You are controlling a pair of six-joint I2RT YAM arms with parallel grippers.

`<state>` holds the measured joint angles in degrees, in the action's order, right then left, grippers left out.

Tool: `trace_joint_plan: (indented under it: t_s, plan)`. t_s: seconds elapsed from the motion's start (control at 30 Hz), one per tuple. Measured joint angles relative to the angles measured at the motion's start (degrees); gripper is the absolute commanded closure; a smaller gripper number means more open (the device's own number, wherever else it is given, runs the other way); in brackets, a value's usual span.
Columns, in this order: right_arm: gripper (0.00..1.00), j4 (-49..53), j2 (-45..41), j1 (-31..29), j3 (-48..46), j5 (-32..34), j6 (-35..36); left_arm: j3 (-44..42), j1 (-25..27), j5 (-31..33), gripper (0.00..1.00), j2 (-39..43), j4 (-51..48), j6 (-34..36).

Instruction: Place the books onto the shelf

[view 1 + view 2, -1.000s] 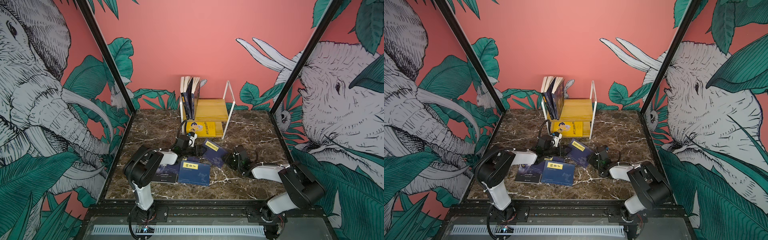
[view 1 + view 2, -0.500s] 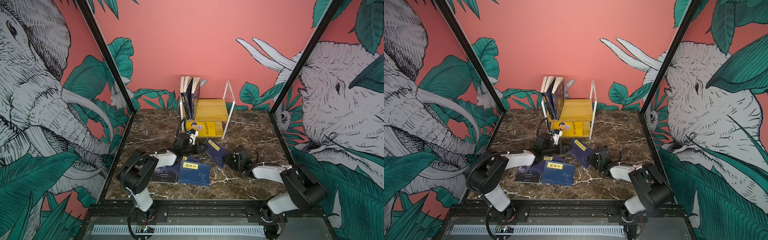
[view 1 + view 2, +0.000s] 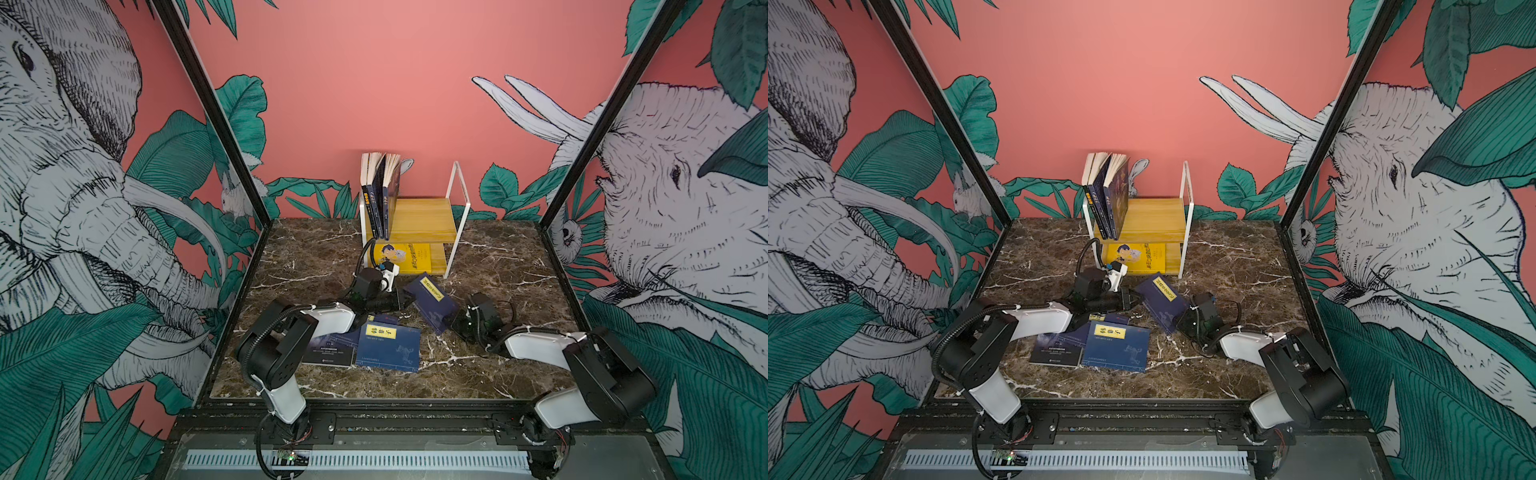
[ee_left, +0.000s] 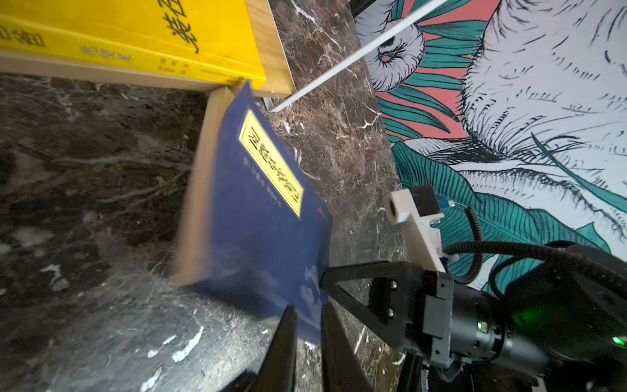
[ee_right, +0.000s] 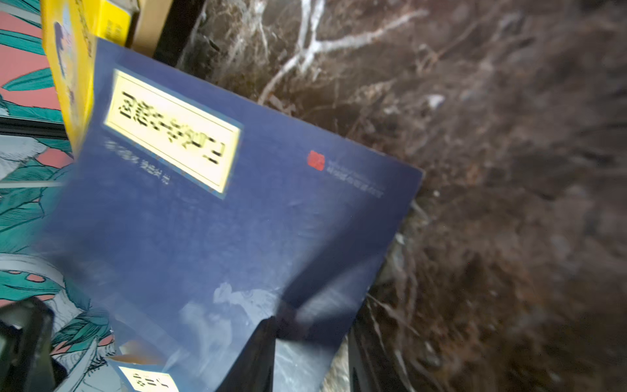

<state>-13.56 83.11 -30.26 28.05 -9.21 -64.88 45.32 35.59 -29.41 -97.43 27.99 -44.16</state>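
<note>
The shelf (image 3: 419,218) holds three books (image 3: 380,191) upright at the left end of its upper board and a yellow cartoon-cover book (image 3: 409,257) on the lower one. The navy book (image 3: 432,303) with the yellow title label tilts just before it, my left pincer (image 4: 309,307) parted and empty just short of its unlabelled end, my right pincer (image 5: 312,332) grasping a corner there. Its print blurs in both wrist views.

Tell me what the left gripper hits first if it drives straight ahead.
The navy book: its unlabelled end lies just ahead of the left gripper. Past it, probably the yellow book low in the shelf; depth is unclear.
</note>
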Motion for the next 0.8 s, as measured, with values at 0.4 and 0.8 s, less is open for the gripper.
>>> trace_joint_plan:
  t_s: [0.4,0.8]
  plan:
    - [0.60,1.4,-1.2,-0.1,-0.4,0.6,0.2,0.6,-0.2,3.8,0.33,-2.8,-2.0,-0.6]
    - [0.62,3.5,-2.4,-0.1,-0.7,3.1,0.2,-0.7,-2.6,10.1,0.21,-7.3,4.8,5.5]
